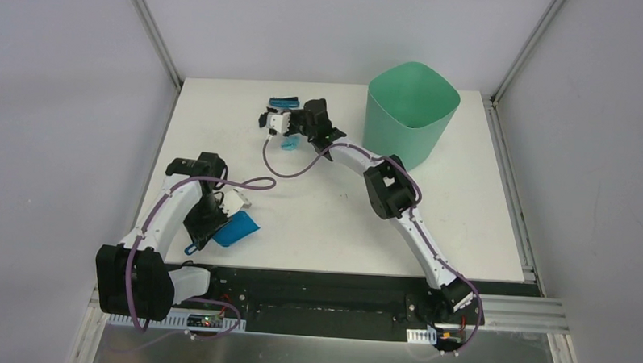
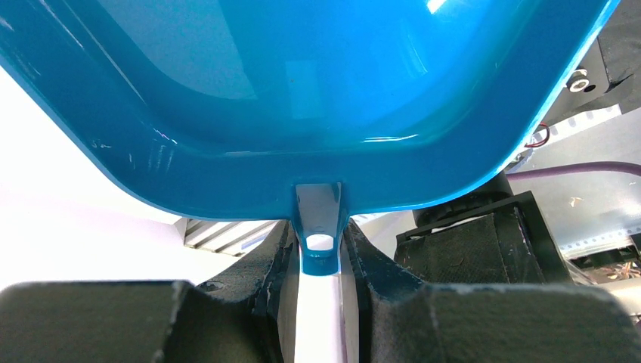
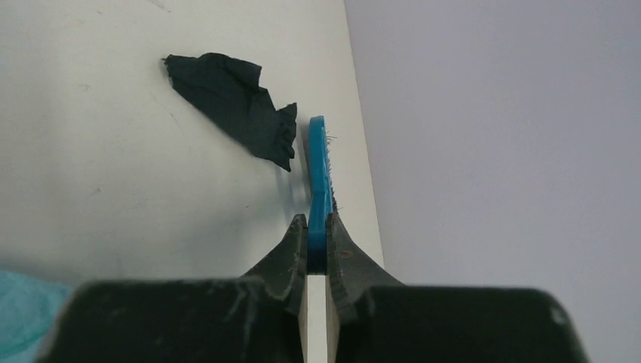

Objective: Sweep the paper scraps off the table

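Crumpled black scrap upper left, teal scrap bottom-left corner; right gripper pinching brush, left gripper clamping dustpan.

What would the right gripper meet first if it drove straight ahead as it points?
Probably the black scrap, lying just beside the brush clamped in the right gripper; the brush tip may catch it. Dead ahead the brush and the table top show, depth unclear.

Bright even light; dustpan glare; near hands blurred
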Tool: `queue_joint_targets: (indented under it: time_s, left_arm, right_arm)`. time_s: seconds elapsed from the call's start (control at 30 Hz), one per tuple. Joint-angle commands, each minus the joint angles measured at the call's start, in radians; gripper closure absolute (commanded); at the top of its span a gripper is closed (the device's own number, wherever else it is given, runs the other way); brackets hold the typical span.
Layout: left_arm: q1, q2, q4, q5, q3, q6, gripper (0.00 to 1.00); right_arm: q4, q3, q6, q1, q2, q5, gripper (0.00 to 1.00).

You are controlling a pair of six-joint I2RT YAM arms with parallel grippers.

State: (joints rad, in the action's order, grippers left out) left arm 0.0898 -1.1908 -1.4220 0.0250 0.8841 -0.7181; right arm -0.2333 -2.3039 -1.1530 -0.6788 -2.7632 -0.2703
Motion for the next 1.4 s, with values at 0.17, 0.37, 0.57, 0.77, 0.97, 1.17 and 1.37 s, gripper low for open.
queue_joint_targets:
  time_s: [0.17, 0.37, 0.57, 0.77, 0.97, 1.17, 1.37]
  left_arm:
    - [-0.01, 0.028, -0.015, -0.01, 0.026, 0.001, 1.0]
    - [-0.01, 0.06, -0.022, -0.017, 0.027, -0.003, 1.0]
    - [-0.012, 0.081, -0.027, -0.001, 0.036, -0.021, 1.0]
    - [-0.011, 0.091, -0.004, 0.016, 0.051, -0.047, 1.0]
    - [-0.011, 0.092, 0.034, 0.044, 0.042, -0.104, 1.0]
    - [-0.01, 0.085, 0.075, 0.013, 0.02, -0.141, 1.0]
    - [0.026, 0.0, 0.111, -0.103, 0.062, -0.161, 1.0]
  right_arm:
    - [0.255, 0.013, -0.162, -0.007, 0.191, -0.409, 1.0]
    - [0.391, 0.084, -0.229, -0.014, 0.267, -0.426, 1.0]
    - [0.601, 0.128, -0.296, -0.021, 0.349, -0.382, 1.0]
    - [0.77, 0.244, -0.26, -0.041, 0.488, -0.303, 1.0]
    - [0.976, 0.398, -0.206, -0.053, 0.672, -0.225, 1.0]
    - [1.038, 0.574, -0.052, -0.054, 0.849, -0.14, 1.0]
    - [0.931, 0.592, 0.246, -0.026, 1.015, 0.027, 1.0]
